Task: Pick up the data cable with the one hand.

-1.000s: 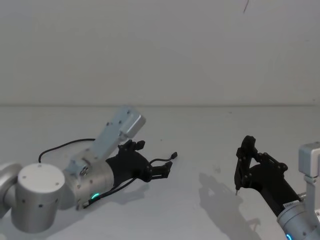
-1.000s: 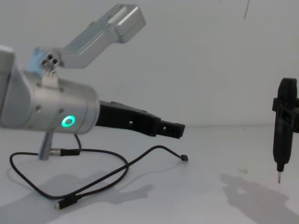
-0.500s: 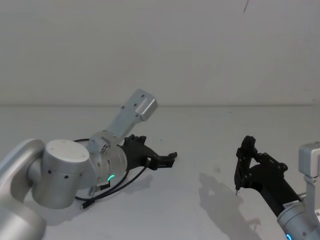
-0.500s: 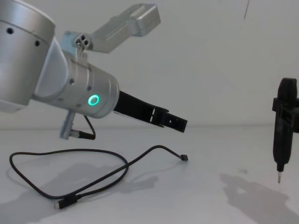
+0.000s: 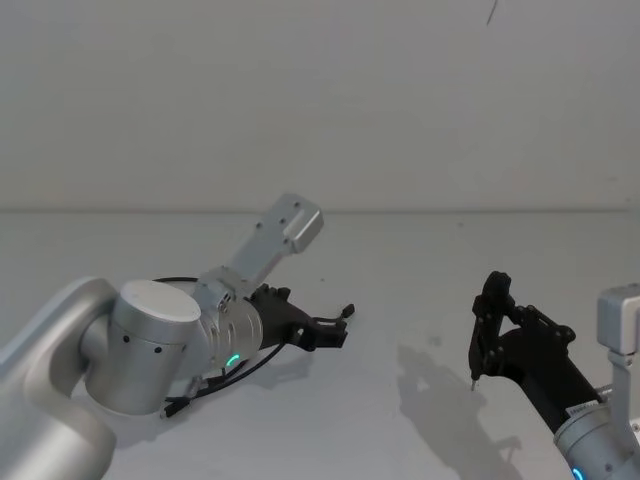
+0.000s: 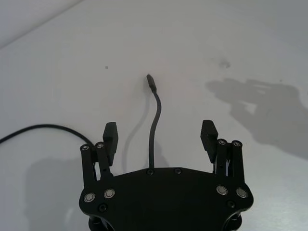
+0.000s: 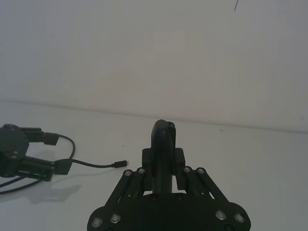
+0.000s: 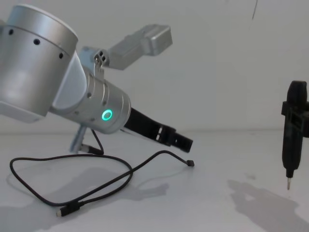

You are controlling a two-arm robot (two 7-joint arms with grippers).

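Left of centre, dips toward the tabletop [image 5: 410, 270] with left pincer [image 5: 338, 326] spread astride the cable [image 6: 152, 139] end, ready to clench; right pincer [image 5: 485, 325] parked.

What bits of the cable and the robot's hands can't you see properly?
Left wrist view: the open left hand hides part of the data cable behind its palm.
Head view: the left arm covers most of the cable.
Chest view: the picture's edge cuts off the right hand.

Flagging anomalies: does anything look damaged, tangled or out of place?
Nothing stands out. The data cable lies loosely looped on the table; the left gripper, fingers open, hovers above one end; the right gripper is parked aside.
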